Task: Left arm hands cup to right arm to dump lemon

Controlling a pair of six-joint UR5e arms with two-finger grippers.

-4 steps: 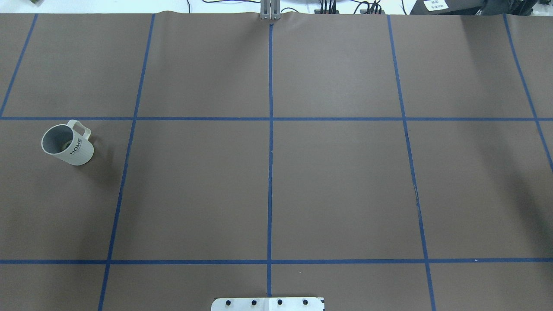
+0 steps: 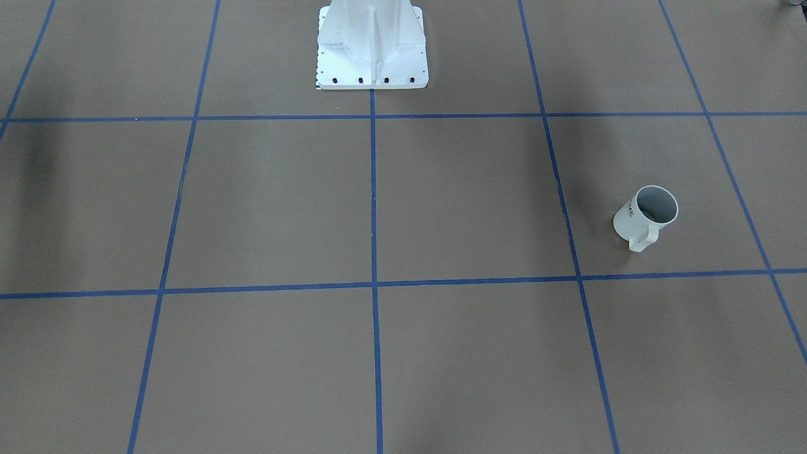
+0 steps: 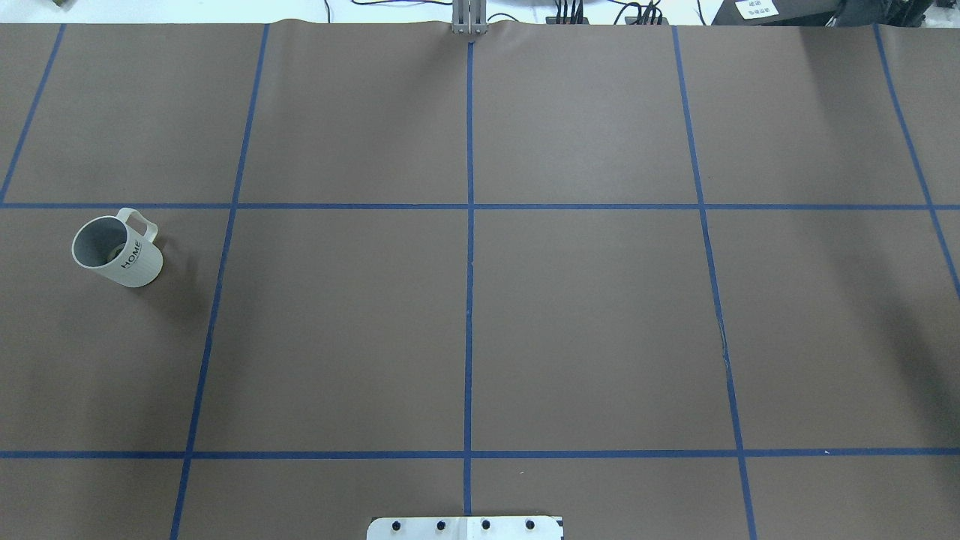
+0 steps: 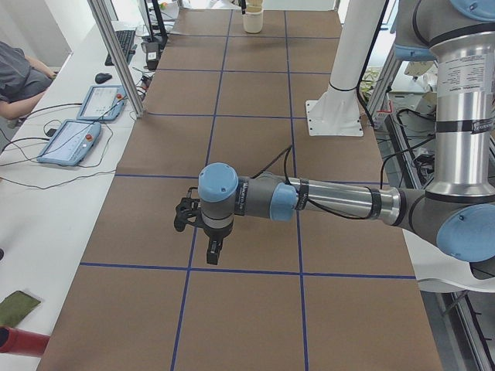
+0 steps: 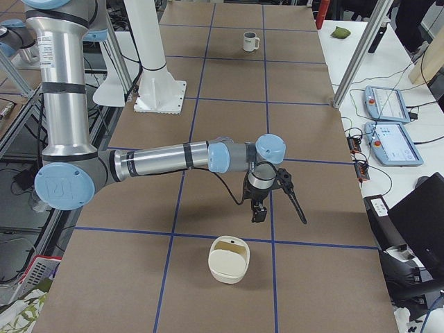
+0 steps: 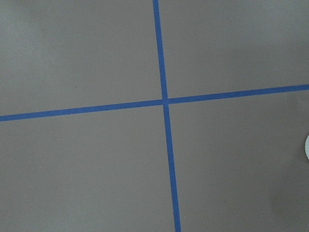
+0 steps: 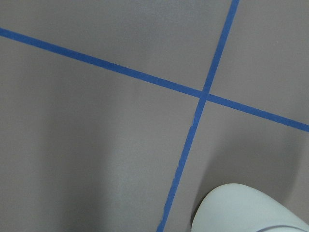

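Observation:
The cup [image 3: 118,253], a white mug with a grey inside and "HOME" lettering, stands upright at the table's left with its handle to the far side. It also shows in the front-facing view [image 2: 645,217] and, far off, in the exterior right view [image 5: 250,41]. A dim shape lies inside it; I cannot make out the lemon. My left gripper [image 4: 203,232] shows only in the exterior left view, held high over the table; I cannot tell its state. My right gripper [image 5: 277,205] shows in the exterior right view and at the top edge of the exterior left view, held high; I cannot tell its state.
A cream bowl-like container [image 5: 228,259] sits on the table's right side below the right arm; its rim shows in the right wrist view [image 7: 251,210]. The white robot base [image 2: 372,47] stands at the table's middle edge. Blue tape lines grid the brown table.

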